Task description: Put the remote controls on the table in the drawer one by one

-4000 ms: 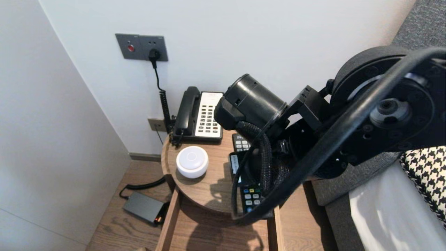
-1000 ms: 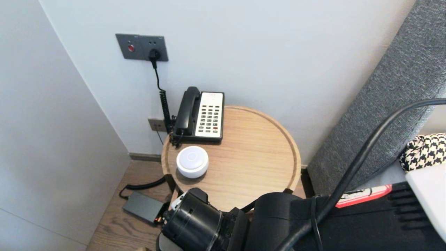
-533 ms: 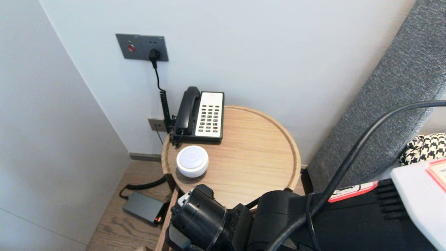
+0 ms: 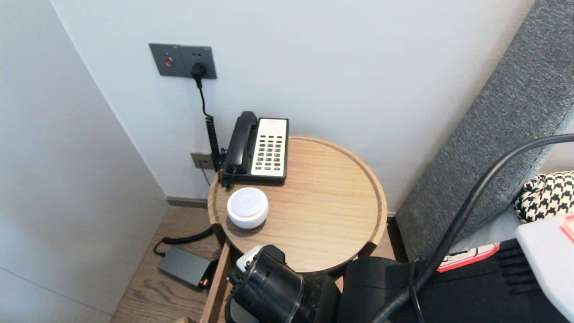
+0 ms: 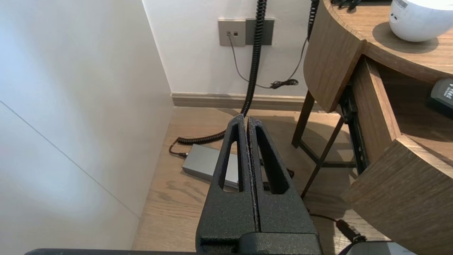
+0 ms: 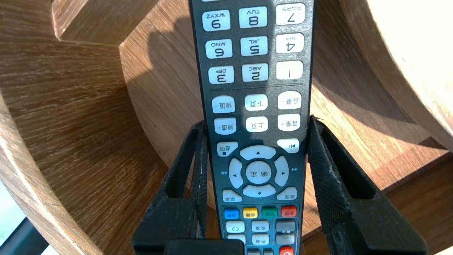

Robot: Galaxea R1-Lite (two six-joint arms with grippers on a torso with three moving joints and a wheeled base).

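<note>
My right gripper (image 6: 256,122) is shut on a black remote control (image 6: 256,71) with white keys, one finger on each long side of it. The remote hangs over the wooden floor of an open drawer (image 6: 159,92), below the round table top. From the head view only the right wrist (image 4: 269,287) shows, low before the table's front edge; its fingers and the remote are hidden. My left gripper (image 5: 246,118) is shut and empty, parked over the floor left of the table.
The round wooden table (image 4: 379,197) carries a black and white telephone (image 4: 260,146) and a white round device (image 4: 247,207). A grey power brick (image 4: 186,267) and coiled cable lie on the floor. A grey headboard (image 4: 493,134) stands at the right. A dark object (image 5: 442,95) shows inside the drawer.
Four seconds ago the right arm hung over the table top, already holding the remote. It has since come down before the table's front edge; the table top holds no remote. Lately the wrist sank slightly.
</note>
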